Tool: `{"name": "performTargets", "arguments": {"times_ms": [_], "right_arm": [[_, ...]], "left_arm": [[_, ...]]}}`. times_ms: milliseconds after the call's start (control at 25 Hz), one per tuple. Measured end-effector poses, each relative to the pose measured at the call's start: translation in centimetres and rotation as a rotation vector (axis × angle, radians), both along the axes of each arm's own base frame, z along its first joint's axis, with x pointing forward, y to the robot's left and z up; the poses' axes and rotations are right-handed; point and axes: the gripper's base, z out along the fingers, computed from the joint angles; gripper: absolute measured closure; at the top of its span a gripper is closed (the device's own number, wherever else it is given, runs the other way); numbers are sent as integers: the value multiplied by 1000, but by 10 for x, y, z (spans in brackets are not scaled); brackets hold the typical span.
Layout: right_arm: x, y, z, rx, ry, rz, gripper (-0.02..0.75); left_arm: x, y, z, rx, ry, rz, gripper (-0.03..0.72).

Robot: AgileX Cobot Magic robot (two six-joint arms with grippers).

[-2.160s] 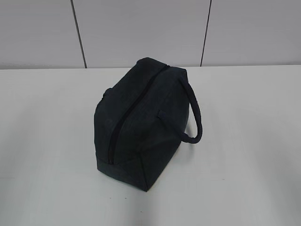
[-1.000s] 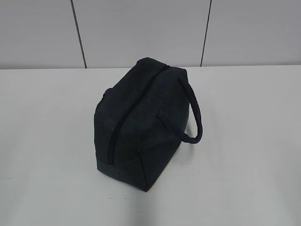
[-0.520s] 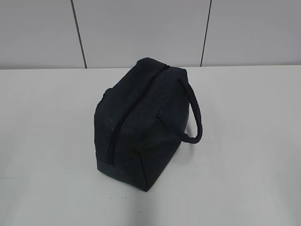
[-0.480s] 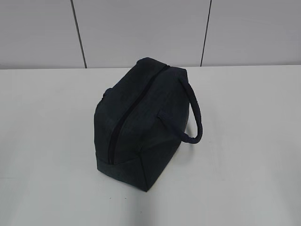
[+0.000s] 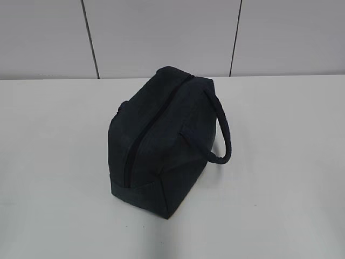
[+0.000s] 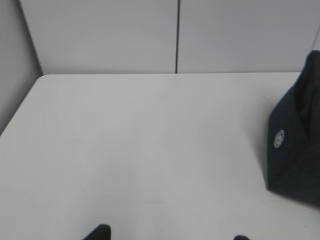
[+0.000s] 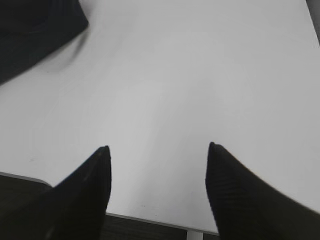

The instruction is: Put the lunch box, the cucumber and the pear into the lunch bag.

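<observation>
The dark navy lunch bag (image 5: pixel 161 140) stands in the middle of the white table (image 5: pixel 280 162), its top zipper running along the ridge and its padded handle (image 5: pixel 223 129) looping out on the right. The zipper looks shut. The bag also shows at the right edge of the left wrist view (image 6: pixel 297 140) and at the top left of the right wrist view (image 7: pixel 35 30). The lunch box, the cucumber and the pear are out of view. My left gripper (image 6: pixel 170 236) is open and empty over bare table. My right gripper (image 7: pixel 157 150) is open and empty near the table's front edge.
A pale panelled wall (image 5: pixel 161 32) rises behind the table. The table's front edge (image 7: pixel 150 220) shows under my right gripper, and its left edge (image 6: pixel 20 107) shows in the left wrist view.
</observation>
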Motion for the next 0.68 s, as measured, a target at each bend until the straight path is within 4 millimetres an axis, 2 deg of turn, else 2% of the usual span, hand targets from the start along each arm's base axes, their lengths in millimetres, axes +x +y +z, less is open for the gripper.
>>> {"name": "performTargets", "arguments": {"times_ms": [680], "right_arm": [[0,0,0,-4,-1,-5,267]], "left_arm": [[0,0,0,0,1,-20,253]]}}
